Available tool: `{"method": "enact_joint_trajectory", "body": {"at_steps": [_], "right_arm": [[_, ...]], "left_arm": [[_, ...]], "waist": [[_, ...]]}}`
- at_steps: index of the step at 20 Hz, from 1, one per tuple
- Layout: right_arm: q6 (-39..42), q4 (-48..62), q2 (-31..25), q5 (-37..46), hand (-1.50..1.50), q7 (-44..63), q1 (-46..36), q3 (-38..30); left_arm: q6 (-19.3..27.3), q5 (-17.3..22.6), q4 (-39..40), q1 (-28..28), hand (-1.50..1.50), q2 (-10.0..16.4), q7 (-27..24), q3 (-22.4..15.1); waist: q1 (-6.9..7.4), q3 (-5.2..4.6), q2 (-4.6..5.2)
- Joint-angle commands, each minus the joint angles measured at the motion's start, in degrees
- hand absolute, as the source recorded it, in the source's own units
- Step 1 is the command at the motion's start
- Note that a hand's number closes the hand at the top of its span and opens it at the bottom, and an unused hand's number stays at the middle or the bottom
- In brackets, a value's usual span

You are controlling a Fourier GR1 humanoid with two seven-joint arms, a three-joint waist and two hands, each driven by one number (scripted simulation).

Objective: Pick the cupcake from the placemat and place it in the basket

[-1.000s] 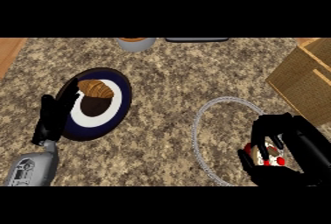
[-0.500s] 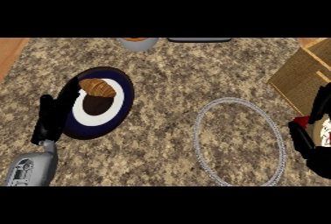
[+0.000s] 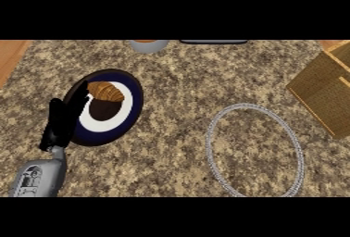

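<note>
The left hand (image 3: 65, 119) stands at the left side of the view, its black fingers straight and close together, pointing up, holding nothing, and it lies over the left rim of a dark blue plate (image 3: 135, 107) with a white middle, on which a croissant (image 3: 106, 91) rests at the top part. The round placemat (image 3: 208, 143) lies on the speckled counter (image 3: 191, 74) well apart to the right, near the woven basket (image 3: 325, 88). The cupcake and the right hand do not show in this view, so I cannot tell where the cupcake is
</note>
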Motion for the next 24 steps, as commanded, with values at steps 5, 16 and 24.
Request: {"method": "enact_joint_trajectory", "body": {"at_steps": [5,16,24], "right_arm": [[3.89,15.03,-19.04,11.89,1.5,-14.37,1.25,1.96],[-14.0,44.62,-29.26,24.04,1.5,-44.75,3.87,4.96],[-23.41,64.05,-28.97,28.83,1.5,-60.82,1.83,9.13]], "left_arm": [[0.32,-0.06,-0.04,-2.28,0.0,-1.21,1.78,-0.78],[0.52,-1.06,-1.37,-0.98,0.0,-1.25,1.75,-1.33],[-0.34,-0.3,1.21,-1.46,0.0,-1.0,-1.32,-0.41]], "waist": [[0.95,0.18,0.81],[0.99,0.14,0.35],[1.17,0.13,0.4]]}}
